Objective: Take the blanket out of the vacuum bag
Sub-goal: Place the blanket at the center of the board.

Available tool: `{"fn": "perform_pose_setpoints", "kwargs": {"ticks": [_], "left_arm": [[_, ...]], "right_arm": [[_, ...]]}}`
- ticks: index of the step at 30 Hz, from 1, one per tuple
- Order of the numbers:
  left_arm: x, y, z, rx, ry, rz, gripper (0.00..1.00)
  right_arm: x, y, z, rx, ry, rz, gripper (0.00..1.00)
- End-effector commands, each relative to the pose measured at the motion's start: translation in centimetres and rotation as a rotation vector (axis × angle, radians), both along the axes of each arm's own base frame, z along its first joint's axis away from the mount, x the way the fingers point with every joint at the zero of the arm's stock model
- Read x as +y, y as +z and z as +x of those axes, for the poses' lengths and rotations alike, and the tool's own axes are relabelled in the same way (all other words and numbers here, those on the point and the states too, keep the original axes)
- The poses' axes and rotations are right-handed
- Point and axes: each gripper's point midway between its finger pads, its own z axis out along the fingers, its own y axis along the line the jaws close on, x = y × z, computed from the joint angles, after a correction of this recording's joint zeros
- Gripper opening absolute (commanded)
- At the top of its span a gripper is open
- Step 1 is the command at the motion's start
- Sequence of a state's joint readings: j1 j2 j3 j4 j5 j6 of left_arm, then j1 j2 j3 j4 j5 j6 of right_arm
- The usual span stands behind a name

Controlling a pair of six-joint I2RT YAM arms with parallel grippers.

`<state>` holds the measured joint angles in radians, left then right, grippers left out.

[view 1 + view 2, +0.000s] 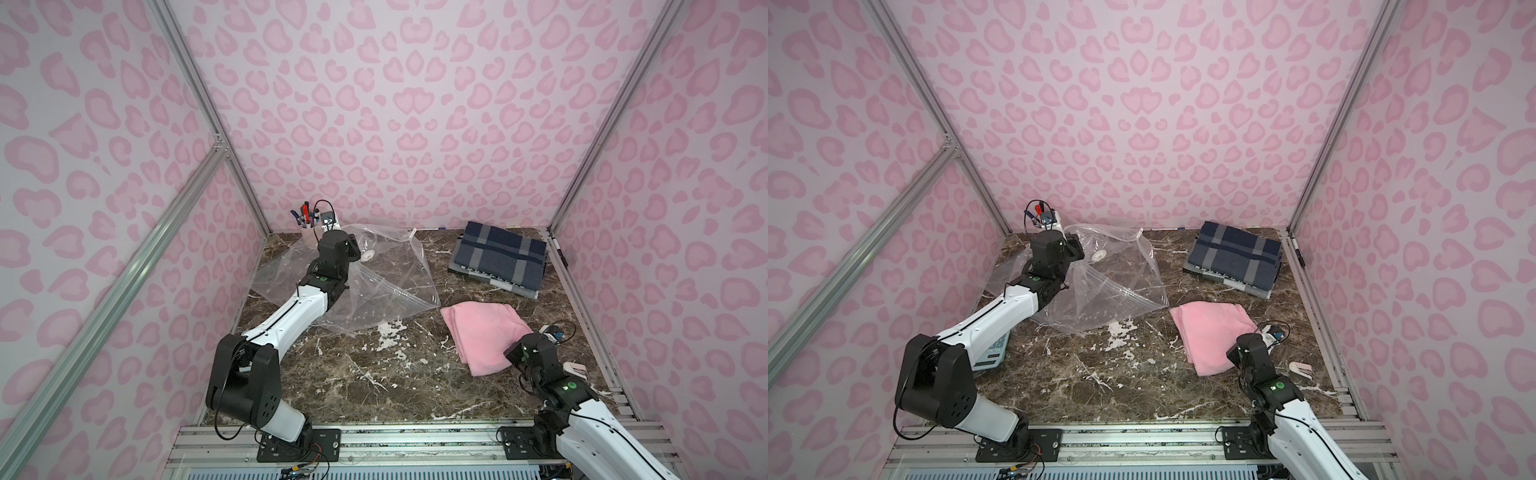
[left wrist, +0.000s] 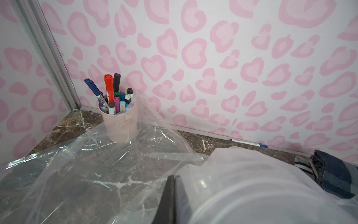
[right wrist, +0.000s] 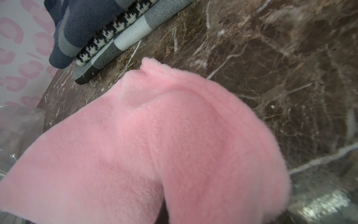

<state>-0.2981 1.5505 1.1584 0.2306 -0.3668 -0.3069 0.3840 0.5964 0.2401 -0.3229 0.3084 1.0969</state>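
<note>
In both top views the vacuum bag (image 1: 386,291) lies crumpled and empty toward 10 o'clock on the marble table (image 1: 374,386), and the left gripper (image 1: 357,249) is pinched tight on its plastic beside the white valve (image 1: 368,254). The pink blanket (image 1: 478,332) lies outside it at 4 o'clock, its near corner clamped in the right gripper (image 1: 514,353). The left wrist view shows bag film draped over a dark finger (image 2: 167,195) with a marker cup (image 2: 120,124) beyond, and the right wrist view shows pink fleece bunched close, with folded plaid blankets (image 3: 100,29) behind
</note>
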Motion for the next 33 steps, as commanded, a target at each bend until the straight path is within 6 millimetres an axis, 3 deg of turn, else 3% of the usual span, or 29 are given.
{"fn": "perform_pose_setpoints", "kwargs": {"ticks": [1,9,13,17,21,26,31,33], "left_arm": [[0.5,1.8,0.6,-0.044,0.014,0.004,0.04],[0.1,0.7,0.6,-0.031,-0.01,-0.014,0.04],[0.0,0.3,0.6,-0.026,-0.019,-0.016,0.04],[0.0,0.2,0.6,-0.023,-0.019,-0.009,0.04],[0.1,-0.2,0.5,-0.015,-0.022,-0.009,0.04],[0.3,-0.6,0.2,-0.005,-0.016,-0.007,0.04],[0.6,-1.0,0.1,0.0,-0.013,-0.003,0.04],[0.6,-1.1,0.2,0.004,-0.016,-0.008,0.04]], "right_arm": [[-1.2,0.1,-0.6,0.022,-0.057,-0.035,0.19],[-1.2,2.5,-1.2,0.019,-0.066,-0.074,0.57],[-0.6,3.4,-1.8,0.016,-0.067,-0.103,0.58],[1.3,6.4,-1.8,-0.046,-0.028,-0.201,0.58],[5.1,9.1,-1.1,-0.086,0.071,-0.383,0.58],[9.6,10.4,-0.6,-0.059,0.131,-0.601,0.6],[10.1,11.0,-1.5,-0.02,0.079,-0.783,0.65],[10.1,10.4,-1.8,-0.008,0.08,-0.782,0.66]]}}
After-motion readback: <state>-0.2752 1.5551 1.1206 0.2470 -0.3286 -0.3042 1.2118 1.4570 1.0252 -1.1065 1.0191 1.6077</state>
